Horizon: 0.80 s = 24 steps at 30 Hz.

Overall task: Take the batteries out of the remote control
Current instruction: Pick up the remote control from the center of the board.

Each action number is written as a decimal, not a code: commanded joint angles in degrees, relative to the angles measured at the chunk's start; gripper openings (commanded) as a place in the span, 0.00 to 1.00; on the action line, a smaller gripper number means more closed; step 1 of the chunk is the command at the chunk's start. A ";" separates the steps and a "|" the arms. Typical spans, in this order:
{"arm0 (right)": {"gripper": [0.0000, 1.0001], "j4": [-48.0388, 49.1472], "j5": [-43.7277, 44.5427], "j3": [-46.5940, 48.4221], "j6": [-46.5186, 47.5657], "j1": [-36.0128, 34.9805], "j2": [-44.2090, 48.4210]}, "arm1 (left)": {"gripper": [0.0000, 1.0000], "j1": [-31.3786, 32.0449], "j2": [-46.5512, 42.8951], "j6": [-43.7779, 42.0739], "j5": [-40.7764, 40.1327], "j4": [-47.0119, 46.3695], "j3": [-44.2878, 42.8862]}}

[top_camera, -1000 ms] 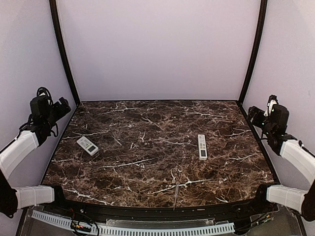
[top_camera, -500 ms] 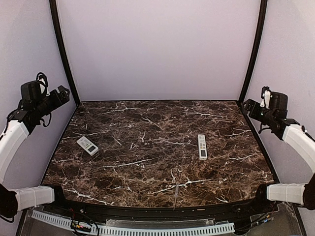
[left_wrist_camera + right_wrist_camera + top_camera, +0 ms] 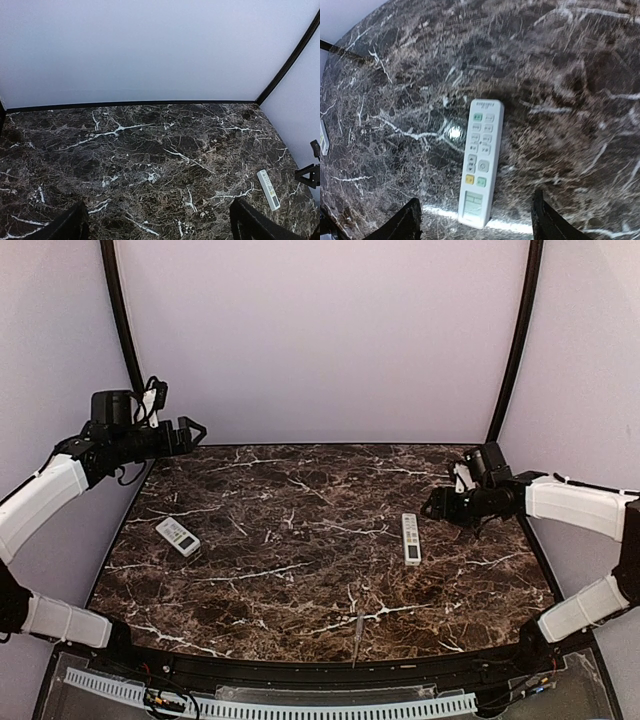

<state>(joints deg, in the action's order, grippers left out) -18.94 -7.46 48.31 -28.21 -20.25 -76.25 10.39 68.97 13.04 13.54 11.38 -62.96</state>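
1. The left gripper hangs in the air over the far left corner of the marble table, pointing in across the top. In its wrist view the fingers sit at the bottom corners, spread wide with nothing between them.
2. The right gripper is low over the table, toward the right edge. It is near the far end of the long white remote but not touching it.
3. In the right wrist view the fingers stand well apart with nothing in them, and the long white remote lies between and ahead of them.
4. The long white remote lies flat in the right half of the table, buttons up (display end nearest the wrist camera). The batteries are out of sight.
5. A shorter white remote lies flat near the left edge, turned at an angle, well apart from the long one and from both grippers.
6. A thin pale stick-like object lies by the middle of the near edge. It is too small to tell what it is.
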 commanded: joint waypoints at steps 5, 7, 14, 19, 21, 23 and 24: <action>0.65 -5.77 6.66 3.18 -8.08 -10.78 -7.80 | 0.99 -0.20 -0.17 -3.53 -1.02 1.35 0.56; 0.64 -8.23 9.94 4.48 -9.06 -12.44 -9.97 | 0.99 -0.19 -1.41 -4.61 -4.26 1.77 0.79; 0.62 -11.93 17.51 8.60 -11.20 -17.38 -16.24 | 0.99 -0.20 -3.60 -6.10 -7.25 2.09 1.17; 0.60 -14.46 20.68 12.05 -11.36 -19.67 -20.40 | 0.99 -0.20 -3.49 -5.94 -7.15 2.41 0.84; 0.59 -14.49 21.14 12.87 -11.41 -20.51 -21.62 | 0.99 -0.20 -3.49 -5.67 -7.05 2.42 0.84; 0.59 -15.62 22.21 13.74 -12.03 -20.95 -22.93 | 0.99 -0.20 -3.56 -5.56 -6.83 2.49 0.82; 0.58 -16.20 22.74 14.06 -12.40 -21.11 -23.49 | 0.99 -0.20 -3.57 -5.43 -6.79 2.41 0.87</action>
<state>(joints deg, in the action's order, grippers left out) -32.10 11.29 60.27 -38.89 -40.18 -97.71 10.35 66.19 7.90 6.94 12.60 -62.85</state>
